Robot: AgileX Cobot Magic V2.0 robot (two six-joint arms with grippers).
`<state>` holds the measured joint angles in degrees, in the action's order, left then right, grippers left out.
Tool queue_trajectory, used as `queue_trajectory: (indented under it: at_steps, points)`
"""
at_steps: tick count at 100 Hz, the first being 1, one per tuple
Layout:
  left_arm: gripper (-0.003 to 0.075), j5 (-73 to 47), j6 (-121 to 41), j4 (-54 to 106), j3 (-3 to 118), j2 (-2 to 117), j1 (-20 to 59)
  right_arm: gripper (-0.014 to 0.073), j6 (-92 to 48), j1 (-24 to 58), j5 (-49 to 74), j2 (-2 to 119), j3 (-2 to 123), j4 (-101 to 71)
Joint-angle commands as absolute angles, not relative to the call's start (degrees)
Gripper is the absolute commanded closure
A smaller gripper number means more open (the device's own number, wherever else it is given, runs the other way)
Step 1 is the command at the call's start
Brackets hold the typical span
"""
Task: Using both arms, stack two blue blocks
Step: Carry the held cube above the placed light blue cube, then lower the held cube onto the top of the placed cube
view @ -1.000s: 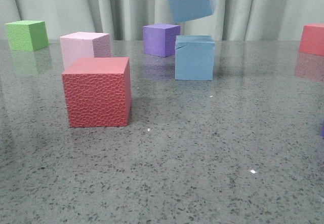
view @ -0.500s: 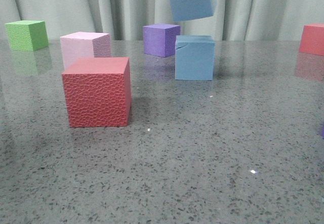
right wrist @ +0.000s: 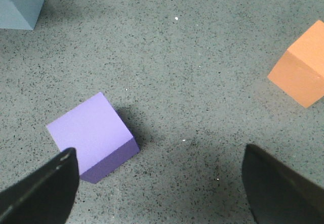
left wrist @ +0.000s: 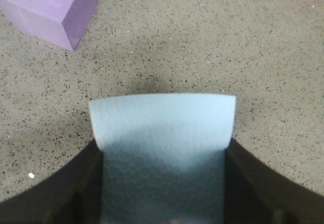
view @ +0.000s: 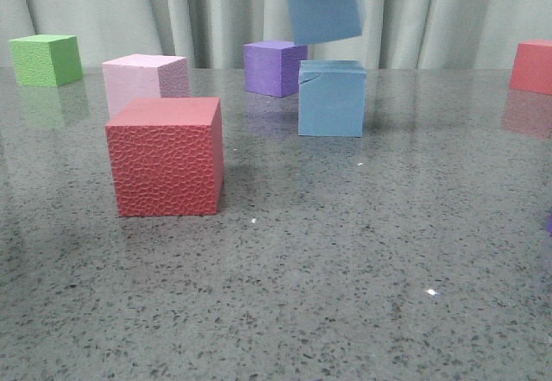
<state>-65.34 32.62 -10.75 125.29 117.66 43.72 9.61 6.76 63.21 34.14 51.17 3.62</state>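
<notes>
Gripping blue block (view: 323, 3) aloft, left jaws clamped; cracked blue block (view: 331, 98) below on table; right jaws apart.

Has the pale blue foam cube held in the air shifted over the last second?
Yes. The held pale blue foam cube sank slightly, narrowing its gap above the cracked blue cube resting on the table.

Soft even overhead light, faint shadows, glossy table (view: 345, 252) reflections, sharp focus
</notes>
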Motion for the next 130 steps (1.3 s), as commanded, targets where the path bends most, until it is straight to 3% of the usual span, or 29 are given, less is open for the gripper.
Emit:
queue_trajectory:
  at_steps: [1, 130]
  points:
    - [0.0655, -62.69, 33.19, -11.25, 127.19, 114.68, 44.17, -0.0052, 9.1, 6.3, 59.38, 34.25, 52.51, 3.9]
    - [0.0655, -62.77, 33.02, -10.89, 127.19, 115.28, 44.26, -0.0052, 9.1, 6.3, 59.38, 34.25, 52.51, 3.9]
